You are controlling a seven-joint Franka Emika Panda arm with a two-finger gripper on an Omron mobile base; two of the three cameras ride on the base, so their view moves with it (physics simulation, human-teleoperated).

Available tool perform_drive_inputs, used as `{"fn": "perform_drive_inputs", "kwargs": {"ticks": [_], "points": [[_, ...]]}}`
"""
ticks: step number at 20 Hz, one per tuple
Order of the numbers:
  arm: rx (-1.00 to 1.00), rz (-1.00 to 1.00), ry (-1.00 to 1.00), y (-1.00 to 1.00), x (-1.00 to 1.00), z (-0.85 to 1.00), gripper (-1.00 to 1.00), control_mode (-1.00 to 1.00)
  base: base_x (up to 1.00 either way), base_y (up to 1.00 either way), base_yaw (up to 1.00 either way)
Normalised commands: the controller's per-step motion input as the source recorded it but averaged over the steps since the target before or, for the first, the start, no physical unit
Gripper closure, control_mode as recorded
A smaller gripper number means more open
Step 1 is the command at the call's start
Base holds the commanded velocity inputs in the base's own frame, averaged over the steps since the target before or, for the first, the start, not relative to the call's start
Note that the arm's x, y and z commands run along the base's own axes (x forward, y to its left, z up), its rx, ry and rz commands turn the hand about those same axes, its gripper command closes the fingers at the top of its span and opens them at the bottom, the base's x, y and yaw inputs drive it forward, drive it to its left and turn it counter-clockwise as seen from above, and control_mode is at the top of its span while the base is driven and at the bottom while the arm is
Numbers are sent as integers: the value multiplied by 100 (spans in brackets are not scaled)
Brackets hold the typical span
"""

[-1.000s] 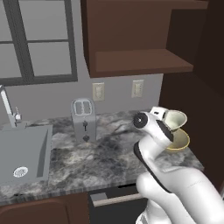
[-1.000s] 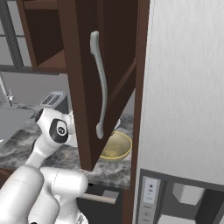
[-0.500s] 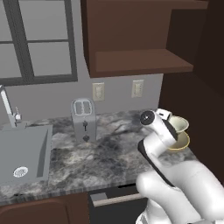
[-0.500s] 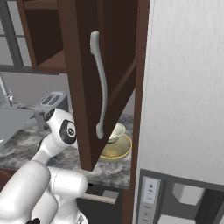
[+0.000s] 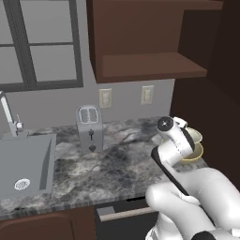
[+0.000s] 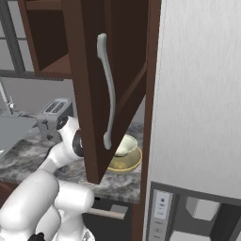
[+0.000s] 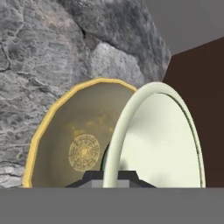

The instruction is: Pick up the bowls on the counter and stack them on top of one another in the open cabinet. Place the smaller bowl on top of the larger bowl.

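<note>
Over the last second the arm's wrist sinks toward the counter (image 5: pixel 117 164) and swings rightward, carrying the gripper (image 7: pixel 111 177) and the small bowl (image 7: pixel 157 140) down with it. The small bowl, earlier held clear above the yellow bowl (image 5: pixel 199 152), now sits low over it, directly ahead of the fingertips, its rim overlapping the yellow bowl's interior in the hand view. In the right base view the small bowl (image 6: pixel 124 145) emerges from behind the cabinet door (image 6: pixel 94 94) and now appears held just above the yellow bowl (image 6: pixel 126 162).
</note>
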Motion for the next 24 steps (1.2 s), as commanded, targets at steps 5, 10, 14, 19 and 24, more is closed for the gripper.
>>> {"fn": "perform_drive_inputs", "kwargs": {"ticks": [5,10,14,19,24], "points": [[7,0,-9,0,0,-37,100,-100,0,0,0],[5,0,-7,0,0,-38,100,-100,0,0,0],[4,0,-3,0,0,-50,100,-100,0,0,0],[4,0,-3,0,0,-52,100,-100,0,0,0],[0,0,-6,0,0,-40,100,-100,0,0,0]]}}
